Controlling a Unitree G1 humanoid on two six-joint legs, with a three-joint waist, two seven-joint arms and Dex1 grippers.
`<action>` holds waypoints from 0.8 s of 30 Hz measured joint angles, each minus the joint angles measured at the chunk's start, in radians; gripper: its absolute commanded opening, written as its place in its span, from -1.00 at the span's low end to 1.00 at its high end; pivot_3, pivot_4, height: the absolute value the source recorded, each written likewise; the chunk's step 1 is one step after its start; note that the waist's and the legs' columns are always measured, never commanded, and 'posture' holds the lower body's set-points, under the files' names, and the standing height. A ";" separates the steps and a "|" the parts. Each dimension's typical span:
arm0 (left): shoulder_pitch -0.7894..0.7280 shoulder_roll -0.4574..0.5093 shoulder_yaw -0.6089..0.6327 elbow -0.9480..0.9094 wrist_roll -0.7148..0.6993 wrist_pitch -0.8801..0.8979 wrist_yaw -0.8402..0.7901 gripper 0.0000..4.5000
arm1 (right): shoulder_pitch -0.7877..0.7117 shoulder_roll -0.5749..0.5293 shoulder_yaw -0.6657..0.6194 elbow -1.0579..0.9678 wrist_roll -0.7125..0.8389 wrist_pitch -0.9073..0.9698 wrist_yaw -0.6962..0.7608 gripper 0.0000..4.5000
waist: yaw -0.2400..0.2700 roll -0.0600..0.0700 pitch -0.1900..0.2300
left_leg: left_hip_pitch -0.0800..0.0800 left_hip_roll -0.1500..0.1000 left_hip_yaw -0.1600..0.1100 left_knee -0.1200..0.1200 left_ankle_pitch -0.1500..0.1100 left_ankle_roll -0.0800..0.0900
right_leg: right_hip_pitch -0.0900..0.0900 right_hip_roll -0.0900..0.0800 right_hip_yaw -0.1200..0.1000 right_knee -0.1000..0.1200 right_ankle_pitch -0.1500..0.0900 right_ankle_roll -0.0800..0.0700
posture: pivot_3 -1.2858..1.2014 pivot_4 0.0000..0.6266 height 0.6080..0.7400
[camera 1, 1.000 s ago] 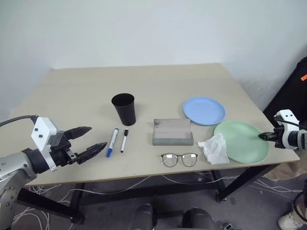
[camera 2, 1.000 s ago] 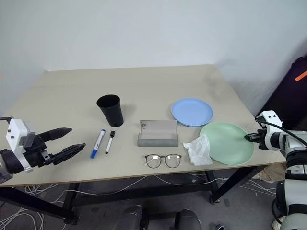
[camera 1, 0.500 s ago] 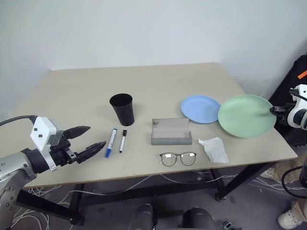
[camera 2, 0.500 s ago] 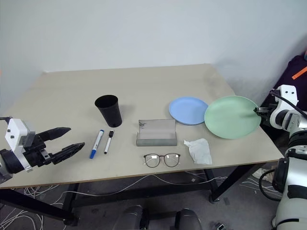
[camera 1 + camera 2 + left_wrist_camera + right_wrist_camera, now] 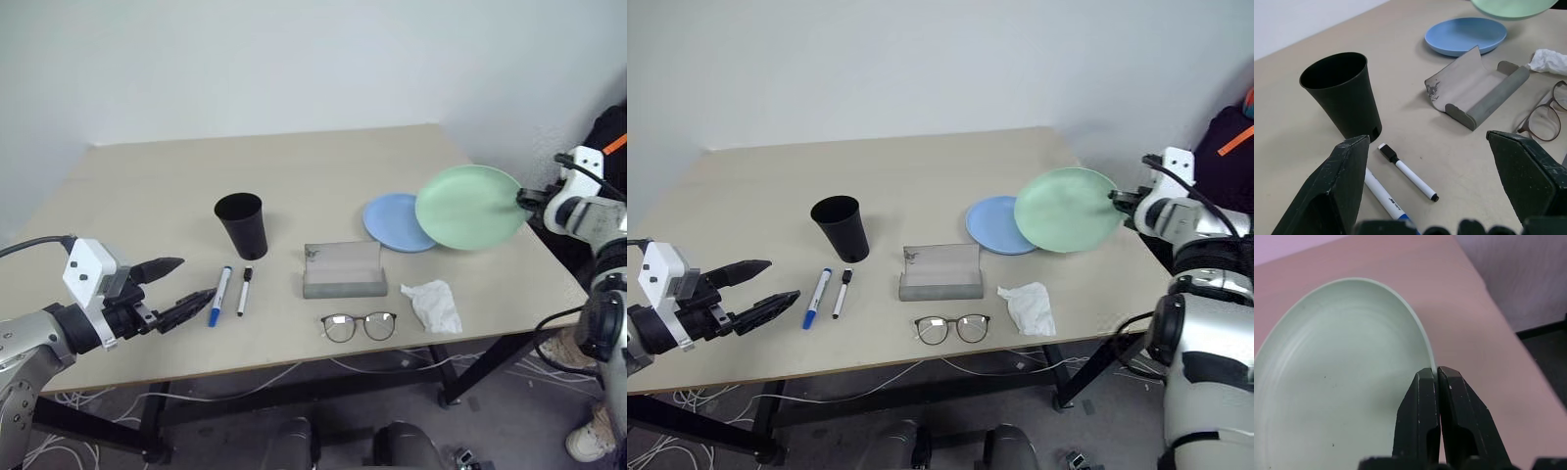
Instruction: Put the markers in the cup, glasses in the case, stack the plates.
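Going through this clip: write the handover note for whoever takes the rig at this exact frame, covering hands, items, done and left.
Right hand: shut on the rim of the green plate, holding it in the air, partly over the blue plate.
Left hand: open, empty, hovering near the table's front left edge.
On the table: blue plate; blue-capped marker and black-capped marker in front of the cup; case open and empty; glasses in front of it; crumpled tissue.
Done: nothing finished.
Left: set green plate on blue, markers into cup, glasses into case.
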 measured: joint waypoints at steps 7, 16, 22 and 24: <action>0.017 -0.002 0.001 -0.008 0.000 0.000 0.014 0.86 | -0.004 0.158 -0.020 0.033 0.023 -0.035 -0.113 -0.99 | 0.001 0.000 0.000 | 0.000 -0.001 0.000 0.001 0.000 0.000 | 0.001 0.000 0.000 0.000 0.001 0.001 | 0.03 -1.00 0.33; 0.049 -0.009 0.036 -0.035 -0.002 0.000 0.027 0.86 | -0.030 0.238 -0.045 0.110 0.030 -0.164 -0.211 -0.99 | 0.000 0.000 0.000 | 0.000 -0.001 0.000 0.001 0.000 0.000 | 0.001 0.001 0.000 0.000 0.002 0.000 | 0.03 -1.00 0.33; 0.071 -0.016 0.053 -0.045 -0.003 0.000 0.030 0.86 | -0.037 0.266 -0.056 0.145 0.030 -0.210 -0.245 -0.99 | 0.000 0.000 0.000 | 0.000 -0.001 0.000 0.001 0.000 0.000 | 0.001 0.001 0.000 0.000 0.002 0.000 | 0.03 -1.00 0.33; 0.072 -0.016 0.061 -0.045 -0.003 0.000 0.030 0.86 | -0.037 0.274 -0.057 0.146 0.030 -0.219 -0.247 -0.99 | 0.000 0.000 0.000 | 0.000 -0.001 0.000 0.001 0.000 0.000 | 0.001 0.001 0.000 0.000 0.002 0.000 | 0.03 -1.00 0.33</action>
